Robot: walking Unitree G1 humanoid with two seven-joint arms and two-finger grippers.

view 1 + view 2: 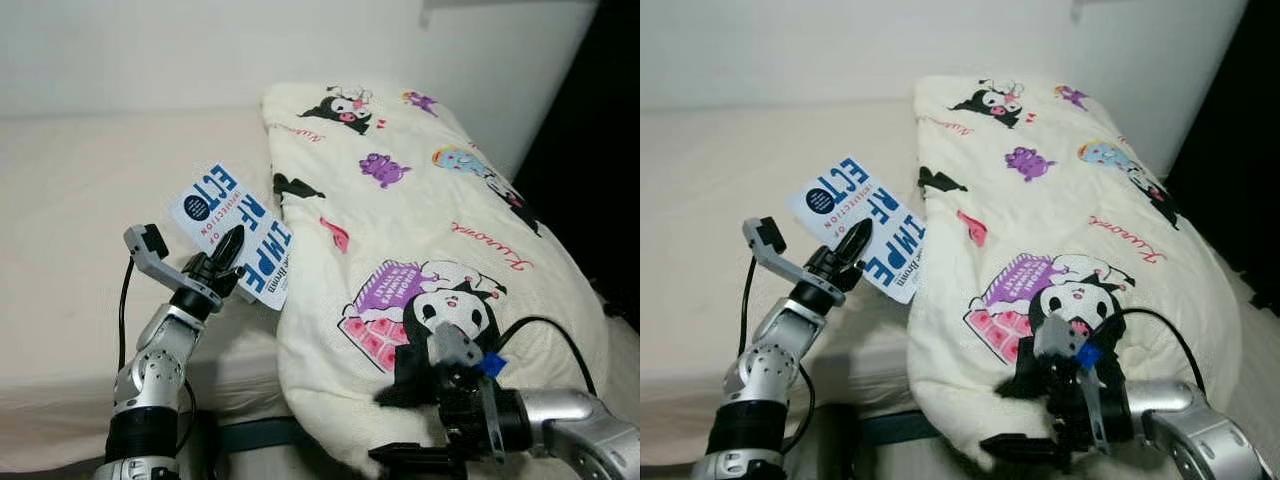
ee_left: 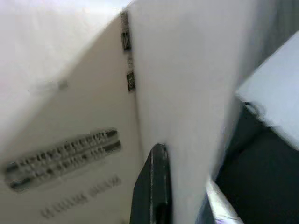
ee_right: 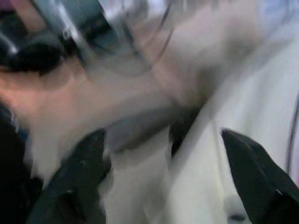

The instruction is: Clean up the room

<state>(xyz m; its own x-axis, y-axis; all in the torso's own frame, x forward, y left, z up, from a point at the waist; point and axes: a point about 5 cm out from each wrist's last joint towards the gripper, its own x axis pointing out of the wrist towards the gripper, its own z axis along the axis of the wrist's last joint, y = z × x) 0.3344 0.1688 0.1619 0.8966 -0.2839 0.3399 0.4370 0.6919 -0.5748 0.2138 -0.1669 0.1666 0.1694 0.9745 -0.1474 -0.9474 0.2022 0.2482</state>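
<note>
Pinching a white book (image 1: pixel 232 235) with blue lettering, the left gripper's (image 1: pixel 228 258) black fingers are closed on its lower edge, holding it tilted above the cream bed (image 1: pixel 70 210), touching the quilt's side. At about four o'clock from the book, the right gripper (image 1: pixel 415 456) sits low at the near edge of a cream cartoon-print quilt (image 1: pixel 420 200), fingers (image 3: pixel 84 168) spread apart. A pale wall (image 1: pixel 200 50) rises behind the bed. Bent at the elbow, the left arm reaches up; the right forearm lies almost level.
</note>
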